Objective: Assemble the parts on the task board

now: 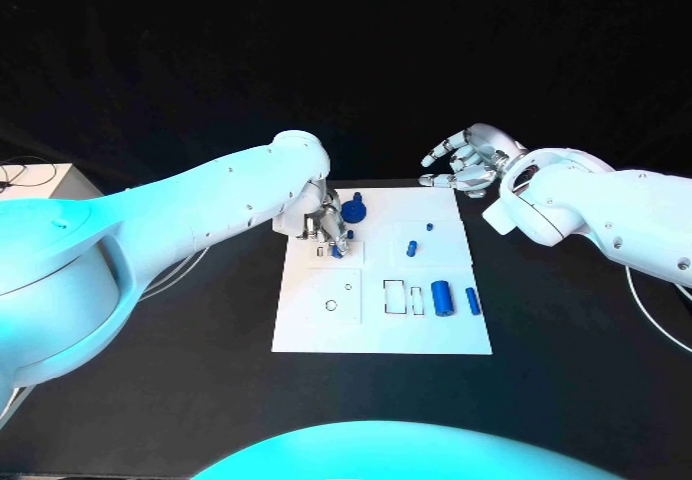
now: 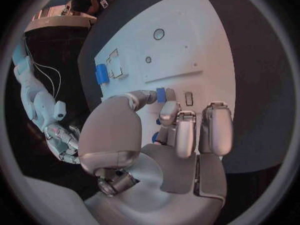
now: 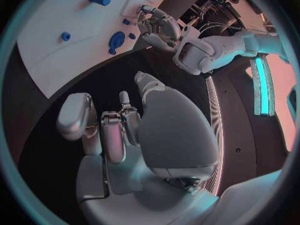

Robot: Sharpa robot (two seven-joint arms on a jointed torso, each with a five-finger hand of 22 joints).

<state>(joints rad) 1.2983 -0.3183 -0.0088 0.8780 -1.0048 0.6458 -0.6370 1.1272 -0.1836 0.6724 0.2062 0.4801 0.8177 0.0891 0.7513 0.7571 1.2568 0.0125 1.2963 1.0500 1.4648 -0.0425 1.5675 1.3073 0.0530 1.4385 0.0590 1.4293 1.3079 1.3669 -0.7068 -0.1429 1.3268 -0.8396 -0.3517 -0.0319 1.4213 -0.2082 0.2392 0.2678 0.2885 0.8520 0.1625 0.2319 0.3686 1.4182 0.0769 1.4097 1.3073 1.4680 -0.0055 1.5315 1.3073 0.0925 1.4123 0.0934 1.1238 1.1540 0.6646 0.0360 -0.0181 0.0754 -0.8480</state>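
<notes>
Two blue cylinders (image 1: 441, 298) near-right on our task board (image 1: 382, 335) | left hand (image 1: 326, 228) pinches small blue part (image 2: 161, 95) | right hand (image 1: 462, 160) loosely curled, holding nothing — beyond far edge.

No readable text, labels, brand names, numbers or signs appear anywhere in these views. The white task board (image 1: 378, 325) carries only plain outlines, such as small circles and rectangles, with no lettering on them that can be made out. The blue parts (image 1: 441, 298) are unmarked, and the white arms and silver hands show no legible markings.
</notes>
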